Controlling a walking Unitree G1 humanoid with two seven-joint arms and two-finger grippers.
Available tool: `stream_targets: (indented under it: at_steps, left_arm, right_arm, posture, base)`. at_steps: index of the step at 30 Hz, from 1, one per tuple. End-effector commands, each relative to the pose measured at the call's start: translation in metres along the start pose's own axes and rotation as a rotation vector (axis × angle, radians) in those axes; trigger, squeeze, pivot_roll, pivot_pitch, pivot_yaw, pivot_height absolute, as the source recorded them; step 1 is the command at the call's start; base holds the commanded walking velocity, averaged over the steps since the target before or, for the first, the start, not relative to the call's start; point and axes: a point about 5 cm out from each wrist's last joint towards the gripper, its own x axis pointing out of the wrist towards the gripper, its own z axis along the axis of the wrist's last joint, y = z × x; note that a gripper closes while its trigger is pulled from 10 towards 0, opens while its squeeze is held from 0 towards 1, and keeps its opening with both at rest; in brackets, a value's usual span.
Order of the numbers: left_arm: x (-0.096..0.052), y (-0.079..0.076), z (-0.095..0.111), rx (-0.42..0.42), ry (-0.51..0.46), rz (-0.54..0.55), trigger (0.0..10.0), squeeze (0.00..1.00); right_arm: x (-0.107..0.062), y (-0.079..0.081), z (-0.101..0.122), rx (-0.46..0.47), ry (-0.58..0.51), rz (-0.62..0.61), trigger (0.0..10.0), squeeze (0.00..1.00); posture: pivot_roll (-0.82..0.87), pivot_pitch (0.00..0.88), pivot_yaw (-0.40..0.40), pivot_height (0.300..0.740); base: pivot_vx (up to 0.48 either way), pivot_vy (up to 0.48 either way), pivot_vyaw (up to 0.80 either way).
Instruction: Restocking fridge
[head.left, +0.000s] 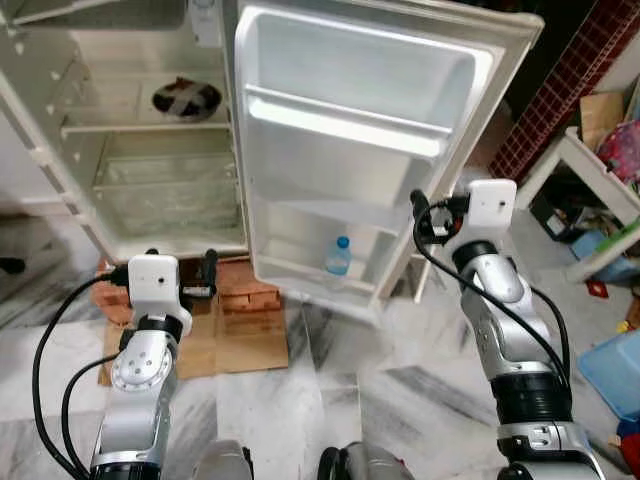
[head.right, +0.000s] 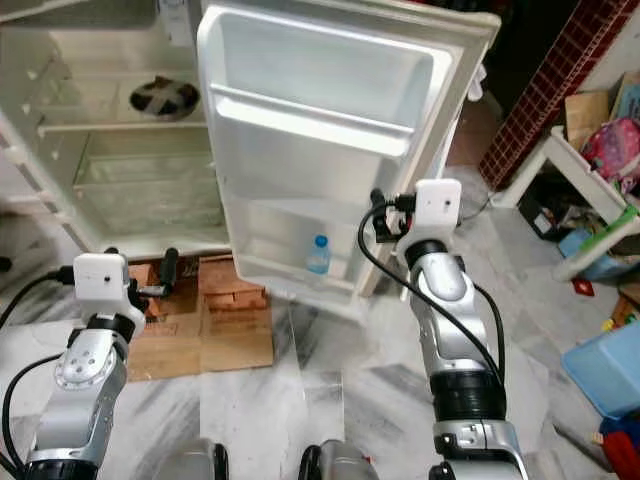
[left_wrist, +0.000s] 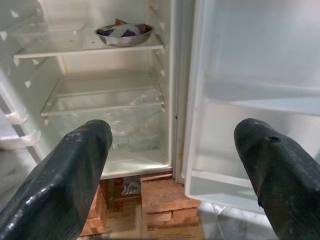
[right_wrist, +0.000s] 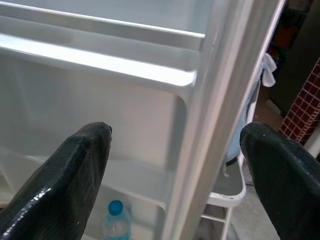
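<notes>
The white fridge (head.left: 120, 130) stands open. Its door (head.left: 360, 110) swings out toward me. A clear water bottle with a blue cap (head.left: 339, 256) stands in the lowest door shelf and is also in the right wrist view (right_wrist: 116, 222). A metal bowl (left_wrist: 123, 33) holding something rests on an upper inner shelf. My left gripper (head.left: 182, 262) is open, low in front of the fridge's bottom edge and holding nothing. My right gripper (head.left: 428, 218) is open at the door's free edge, which runs between its fingers (right_wrist: 75, 170) in the wrist view; contact cannot be told.
The fridge sits on red bricks (head.left: 245, 292) with flattened cardboard (head.left: 240, 340) on the marble floor before it. A clear crisper drawer (left_wrist: 107, 112) is at the fridge's bottom. A white rack (head.left: 590, 170) with clutter and a blue bin (head.left: 615, 370) stand at the right.
</notes>
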Motion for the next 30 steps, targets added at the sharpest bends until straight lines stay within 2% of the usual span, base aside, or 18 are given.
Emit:
stream_targets:
  at_steps: [1, 8, 16, 21, 30]
  left_arm:
    - [0.0001, -0.0034, -0.0021, -0.006, 0.003, -0.009, 10.0, 0.00]
    - [-0.0005, -0.0052, -0.0026, -0.010, 0.004, -0.014, 10.0, 0.00]
    - [-0.0007, -0.0039, -0.0027, -0.008, 0.005, -0.012, 10.0, 0.00]
    - [-0.0009, -0.0035, -0.0026, -0.007, 0.005, -0.015, 10.0, 0.00]
    - [-0.0004, -0.0046, -0.0027, -0.007, 0.009, -0.019, 10.0, 0.00]
  right_arm:
    - [0.0005, -0.0046, 0.0009, -0.008, -0.009, -0.016, 10.0, 0.00]
    - [0.0003, -0.0030, 0.0010, -0.009, -0.023, -0.014, 10.0, 0.00]
    - [0.0054, -0.0069, 0.0009, 0.004, -0.022, -0.018, 10.0, 0.00]
    - [0.0082, -0.0034, 0.0040, -0.003, -0.038, 0.013, 10.0, 0.00]
    - [0.0066, 0.0020, 0.0032, 0.013, -0.049, 0.042, 10.0, 0.00]
  posture:
    - [0.03, 0.062, -0.066, 0.740]
    - [0.03, 0.066, -0.064, 0.740]
    - [0.03, 0.070, -0.062, 0.740]
    - [0.03, 0.074, -0.062, 0.740]
    - [0.03, 0.077, -0.059, 0.740]
  base:
    - [0.244, -0.322, 0.00]
    - [0.253, -0.340, 0.72]
    - [0.265, -0.356, 0.00]
    - [0.283, -0.350, 0.00]
    - [0.290, -0.348, 0.73]
